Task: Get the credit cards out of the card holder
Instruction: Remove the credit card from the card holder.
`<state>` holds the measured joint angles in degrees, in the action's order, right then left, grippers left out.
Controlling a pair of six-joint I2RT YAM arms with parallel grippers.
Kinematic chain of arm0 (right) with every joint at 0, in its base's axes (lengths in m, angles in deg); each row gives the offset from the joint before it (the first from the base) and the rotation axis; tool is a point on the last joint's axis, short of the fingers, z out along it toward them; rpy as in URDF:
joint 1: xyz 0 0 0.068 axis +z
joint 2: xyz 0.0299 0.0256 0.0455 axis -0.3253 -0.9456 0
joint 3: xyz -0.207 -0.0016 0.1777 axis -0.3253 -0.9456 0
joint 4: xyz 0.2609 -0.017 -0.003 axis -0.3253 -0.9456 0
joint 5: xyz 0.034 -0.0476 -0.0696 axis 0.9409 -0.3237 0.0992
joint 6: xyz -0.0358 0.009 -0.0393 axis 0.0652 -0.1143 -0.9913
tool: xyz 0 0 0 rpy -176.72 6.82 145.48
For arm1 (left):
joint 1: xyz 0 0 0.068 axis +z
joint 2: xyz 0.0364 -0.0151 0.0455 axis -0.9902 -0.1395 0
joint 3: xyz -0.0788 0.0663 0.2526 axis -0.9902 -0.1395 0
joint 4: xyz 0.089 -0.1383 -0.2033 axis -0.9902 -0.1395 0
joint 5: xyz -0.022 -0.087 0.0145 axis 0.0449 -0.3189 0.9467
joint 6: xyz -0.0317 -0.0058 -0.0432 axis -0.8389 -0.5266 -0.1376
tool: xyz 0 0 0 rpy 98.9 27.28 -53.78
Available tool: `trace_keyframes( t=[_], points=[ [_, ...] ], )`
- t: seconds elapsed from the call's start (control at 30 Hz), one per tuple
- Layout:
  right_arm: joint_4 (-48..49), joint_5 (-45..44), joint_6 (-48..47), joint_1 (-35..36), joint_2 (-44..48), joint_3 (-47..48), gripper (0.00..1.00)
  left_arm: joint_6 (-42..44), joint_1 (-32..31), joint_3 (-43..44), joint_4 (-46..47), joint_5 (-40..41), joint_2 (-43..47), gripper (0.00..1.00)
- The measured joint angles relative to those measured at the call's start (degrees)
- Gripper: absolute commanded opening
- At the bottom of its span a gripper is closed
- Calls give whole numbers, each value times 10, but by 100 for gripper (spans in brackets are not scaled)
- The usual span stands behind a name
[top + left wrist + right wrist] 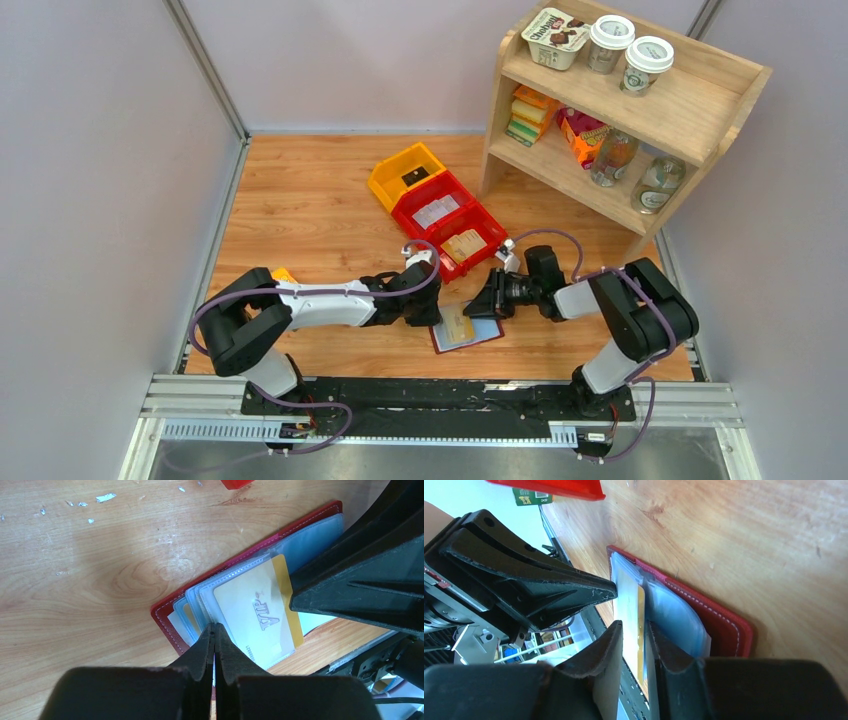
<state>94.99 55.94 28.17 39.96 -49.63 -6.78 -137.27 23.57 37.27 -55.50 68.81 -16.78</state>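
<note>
The maroon card holder (pixel 482 337) lies open on the wooden table between the two arms, its pale blue pockets (pixel 315 535) fanned out. A cream-and-yellow credit card (pixel 255 615) marked VIP sticks partly out of a clear pocket; another yellowish card (pixel 189 617) shows in a pocket beside it. My left gripper (pixel 215 628) is shut, its tips pressed on the pocket edges at the holder's left side. My right gripper (pixel 634 627) is slightly open, and the VIP card's (pixel 629 595) yellow edge runs into the gap between its fingers. The holder's red cover (pixel 719 615) lies right of that gap.
Two red bins (pixel 450 215) and a yellow bin (pixel 405 175) holding cards and small items sit just behind the grippers. A wooden shelf (pixel 620 110) with cups, bottles and packets stands at the back right. A green-and-yellow box (pixel 531 497) lies past a red bin (pixel 554 487).
</note>
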Motion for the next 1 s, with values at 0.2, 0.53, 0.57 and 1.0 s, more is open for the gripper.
trace_keyframes(
  t=[0.2,0.53,0.57,1.0],
  points=[
    [0,2,0,4,-24,15,7,0,0,0,0,0,0,0],
    [-25,13,-10,-42,-7,6,0,-1,0,-2,4,0,1,0],
    [-37,13,-15,-55,7,1,0,-1,0,-2,5,0,1,0],
    [-205,-87,-14,-99,342,-17,0,12,-1,-7,-51,36,59,51]
  ],
)
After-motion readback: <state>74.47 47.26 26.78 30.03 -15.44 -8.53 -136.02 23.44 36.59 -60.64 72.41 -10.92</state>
